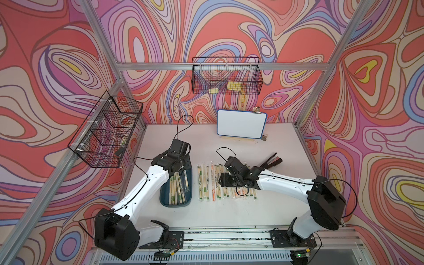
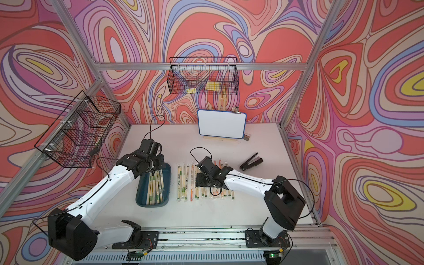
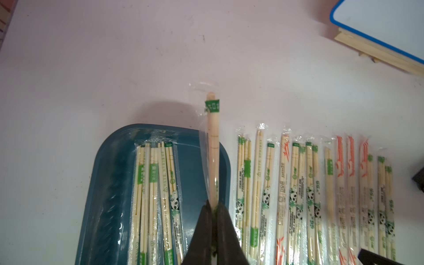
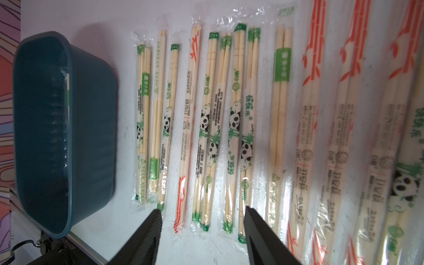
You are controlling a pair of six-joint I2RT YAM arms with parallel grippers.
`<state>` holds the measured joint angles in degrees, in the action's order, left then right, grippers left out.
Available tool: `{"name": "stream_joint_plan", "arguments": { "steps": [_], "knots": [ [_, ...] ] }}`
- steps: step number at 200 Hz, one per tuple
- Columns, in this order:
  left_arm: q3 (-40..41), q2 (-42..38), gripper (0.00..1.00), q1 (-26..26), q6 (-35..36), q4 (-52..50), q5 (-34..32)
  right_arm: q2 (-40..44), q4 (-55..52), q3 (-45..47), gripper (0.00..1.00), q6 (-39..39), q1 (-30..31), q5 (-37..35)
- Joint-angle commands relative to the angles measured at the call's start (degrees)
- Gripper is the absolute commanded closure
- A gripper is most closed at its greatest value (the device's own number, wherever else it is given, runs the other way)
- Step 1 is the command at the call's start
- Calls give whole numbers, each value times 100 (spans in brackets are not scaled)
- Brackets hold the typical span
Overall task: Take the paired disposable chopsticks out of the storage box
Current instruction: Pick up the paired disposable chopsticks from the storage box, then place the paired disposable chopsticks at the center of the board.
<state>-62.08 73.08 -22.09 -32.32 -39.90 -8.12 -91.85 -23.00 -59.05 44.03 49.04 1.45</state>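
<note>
Quick read on how these paired disposable chopsticks handle. The left jaws are clamped tight on one sleeved pair (image 3: 213, 137), which sticks out past the end wall of the teal storage box (image 3: 107, 183) and looks lifted clear of the pairs lying inside. I can't tell how close that grip is to the pair's hidden end. A handful of pairs (image 3: 152, 195) are still in the box, lying lengthwise against one side. A long row of pairs (image 4: 206, 114) is already out on the worktop (image 3: 114, 68) just beside the box.

The right jaws stand apart with nothing between them, hovering low over that row.

My guess is these weigh next to nothing. The bamboo is stiff, but the clear sleeves look slick and crinkly, with loose film at the ends. So pinch across the sticks themselves, not the film. A grip near the middle should also stop the pair pivoting. The pairs in the box lie touching, so grabbing two at once is the risk.
</note>
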Motion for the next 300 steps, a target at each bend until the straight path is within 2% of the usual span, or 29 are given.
{"name": "stream_joint_plan", "arguments": {
  "steps": [1,50,142,218,264,284,300],
  "knots": [
    [-120,178,100,-323,54,-41,57,-107,95,-65,37,4,-30,40],
    [30,869,100,-847,-337,445,56,6,113,99,37,44,-19,45],
    [709,1645,100,-861,-461,1093,-443,-102,288,153,38,253,216,196],
    [779,2015,100,-825,-374,1353,-479,-152,270,121,38,282,325,151],
    [733,2132,89,-798,-372,1381,-437,-149,270,139,38,282,328,134],
    [709,2141,74,-790,-360,1368,-423,-152,270,152,38,283,333,132],
    [689,2108,68,-792,-333,1335,-425,-150,273,148,38,286,328,136]
  ]
}}
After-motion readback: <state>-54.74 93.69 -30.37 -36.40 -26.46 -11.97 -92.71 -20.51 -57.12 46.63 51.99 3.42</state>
